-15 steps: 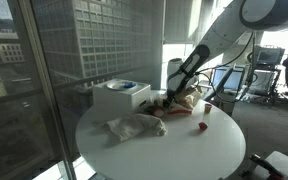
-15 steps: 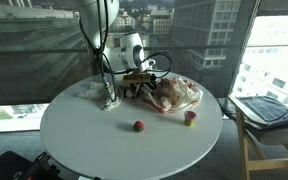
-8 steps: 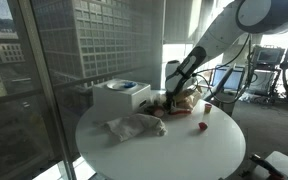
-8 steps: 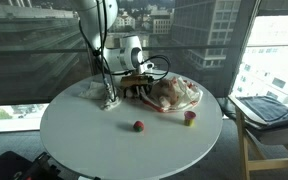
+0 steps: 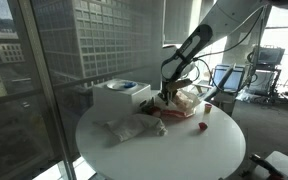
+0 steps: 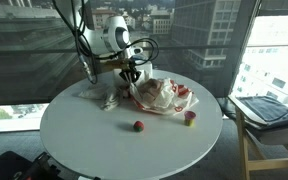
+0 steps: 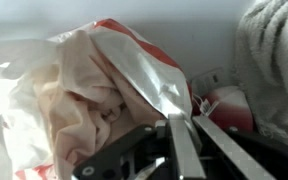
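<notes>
My gripper (image 7: 176, 125) is clamped shut on a fold of the plastic bag (image 7: 84, 90), lower middle of the wrist view. The bag sits center-right on the table (image 6: 84, 140). I'd pull up slow and straight, since thin film slips or tears easily.

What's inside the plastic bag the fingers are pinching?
Can't tell. The plastic bag shows something tan and lumpy through its thin film, but not clearly enough to name. The fingers pinch one fold.
</notes>
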Available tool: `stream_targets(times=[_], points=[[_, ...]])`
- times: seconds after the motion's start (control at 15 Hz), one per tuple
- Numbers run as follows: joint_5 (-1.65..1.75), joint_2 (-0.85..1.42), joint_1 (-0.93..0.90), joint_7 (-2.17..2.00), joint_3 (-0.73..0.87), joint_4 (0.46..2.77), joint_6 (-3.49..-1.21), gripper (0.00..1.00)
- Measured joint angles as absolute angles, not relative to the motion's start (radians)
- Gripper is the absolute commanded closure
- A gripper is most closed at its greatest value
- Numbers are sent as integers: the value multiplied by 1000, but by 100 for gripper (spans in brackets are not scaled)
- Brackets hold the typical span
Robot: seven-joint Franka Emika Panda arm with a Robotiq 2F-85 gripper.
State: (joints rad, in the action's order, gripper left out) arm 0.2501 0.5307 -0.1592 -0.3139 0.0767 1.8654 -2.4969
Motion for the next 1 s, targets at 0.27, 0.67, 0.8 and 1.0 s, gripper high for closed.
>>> stream_targets(times=[0.27, 0.67, 0.8, 1.0], points=[[340, 387, -253, -497, 119, 1940, -2396, 88], [375, 326, -258, -604, 113, 2020, -2346, 41], [377, 300, -258, -640, 108, 2047, -2335, 27], [371, 210, -249, -670, 96, 2110, -2294, 5]])
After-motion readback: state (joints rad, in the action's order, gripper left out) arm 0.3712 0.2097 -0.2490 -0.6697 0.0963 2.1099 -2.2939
